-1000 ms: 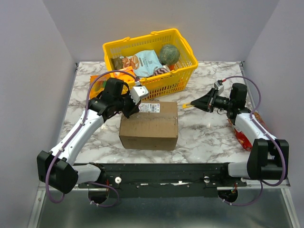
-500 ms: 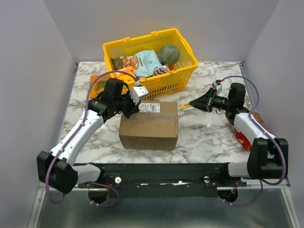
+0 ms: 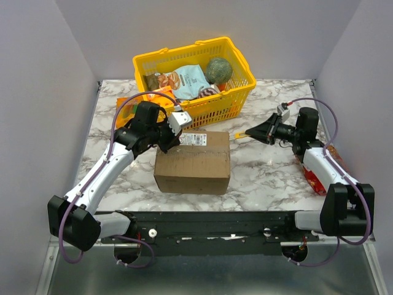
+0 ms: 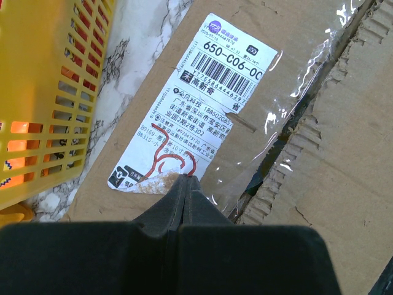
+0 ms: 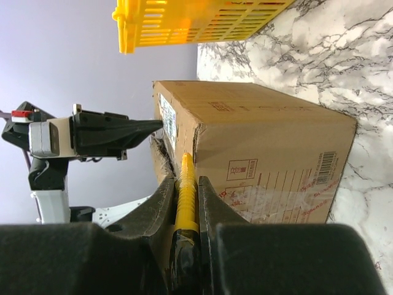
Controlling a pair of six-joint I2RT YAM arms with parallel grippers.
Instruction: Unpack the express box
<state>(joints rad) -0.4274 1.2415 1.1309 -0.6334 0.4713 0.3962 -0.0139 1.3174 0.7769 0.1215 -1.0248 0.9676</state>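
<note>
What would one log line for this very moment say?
express box: flaps closed, taped | left gripper: shut, tip at label | right gripper: shut on yellow tool, pointed at box | unpacking: not begun

I am driving a robot test cell in a lab, not a home or a shop. Plain lavender-grey panels (image 3: 202,24) box the workspace in at 9, 12 and 3 o'clock, with no furniture or decoration. The marble-patterned tabletop (image 3: 264,178) looks like a staged work surface. At 6 o'clock a black mounting rail (image 3: 209,224) carries the left arm (image 3: 101,175) and the right arm (image 3: 319,163), with purple cables (image 3: 116,120) looped along them. Bare sheet metal (image 3: 209,273) lies below the rail. The yellow plastic basket (image 3: 215,107) of groceries at 12 o'clock and the express box (image 3: 193,163) at centre sit there like props.
</note>
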